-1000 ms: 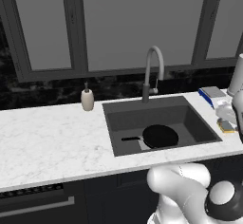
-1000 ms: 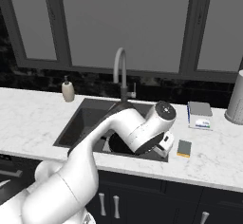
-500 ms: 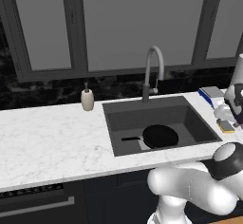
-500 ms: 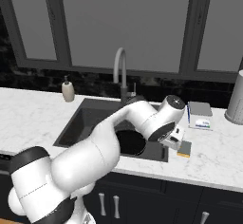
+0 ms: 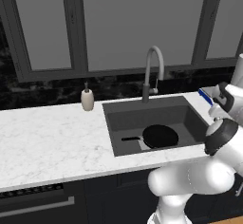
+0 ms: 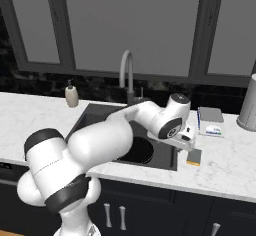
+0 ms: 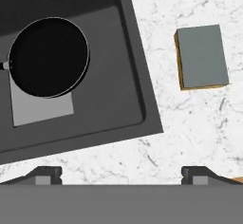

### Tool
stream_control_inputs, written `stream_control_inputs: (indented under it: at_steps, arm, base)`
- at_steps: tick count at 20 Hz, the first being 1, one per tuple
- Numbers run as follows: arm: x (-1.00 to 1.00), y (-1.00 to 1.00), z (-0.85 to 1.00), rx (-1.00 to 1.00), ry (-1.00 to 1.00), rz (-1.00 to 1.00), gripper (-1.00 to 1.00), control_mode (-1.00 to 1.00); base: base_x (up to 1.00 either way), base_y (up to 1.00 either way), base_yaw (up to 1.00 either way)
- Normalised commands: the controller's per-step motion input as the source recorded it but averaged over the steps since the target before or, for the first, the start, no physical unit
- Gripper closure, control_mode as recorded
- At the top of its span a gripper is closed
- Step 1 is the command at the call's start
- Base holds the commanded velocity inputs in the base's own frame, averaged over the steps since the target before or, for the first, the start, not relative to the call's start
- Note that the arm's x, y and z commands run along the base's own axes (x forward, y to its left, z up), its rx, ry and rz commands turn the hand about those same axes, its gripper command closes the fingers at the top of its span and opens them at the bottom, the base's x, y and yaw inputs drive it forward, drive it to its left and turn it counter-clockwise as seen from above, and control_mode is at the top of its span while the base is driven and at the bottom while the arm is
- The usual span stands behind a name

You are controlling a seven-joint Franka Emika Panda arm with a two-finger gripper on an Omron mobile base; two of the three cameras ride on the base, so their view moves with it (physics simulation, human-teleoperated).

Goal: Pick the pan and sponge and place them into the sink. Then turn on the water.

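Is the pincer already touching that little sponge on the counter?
Apart. In the hand view the pincer stands open with its tips at the bottom edge, and bare marble counter lies between them and the sponge.

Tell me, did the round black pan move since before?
No. The round black frying pan lies on the same spot of the dark grey sink floor, over the lighter patch.

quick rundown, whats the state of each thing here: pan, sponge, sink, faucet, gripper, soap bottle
pan: lying flat on the sink floor, handle toward the left of the left base view
sponge: on the counter right of the sink, grey face up, not held
sink: no water in it
faucet: off, no stream
gripper: open, empty, above the counter
soap bottle: upright
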Motion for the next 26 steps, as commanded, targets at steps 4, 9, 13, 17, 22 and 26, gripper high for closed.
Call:
stream_control_inputs:
  at_steps: [4, 9, 13, 17, 22, 26]
  arm:
    - [0.15, -0.39, -0.12, 0.00, 0.00, 0.02, -1.00, -1.00]
    - [0.14, -0.37, -0.18, -0.01, 0.01, 0.02, -1.00, -1.00]
    - [0.23, -0.24, -0.34, -0.07, 0.01, 0.03, -1.00, -1.00]
    - [0.25, -0.30, -0.31, -0.04, 0.00, 0.04, -1.00, -1.00]
    - [0.19, -0.39, -0.20, 0.00, 0.00, 0.04, -1.00, -1.00]
    - [0.21, -0.34, -0.06, 0.00, 0.00, 0.02, -1.00, -1.00]
  base:
    - [0.00, 0.00, 0.00]
    - [0.00, 0.00, 0.00]
    - [0.00, 0.00, 0.00]
    - [0.00, 0.00, 0.00]
    - [0.00, 0.00, 0.00]
    - [0.00, 0.00, 0.00]
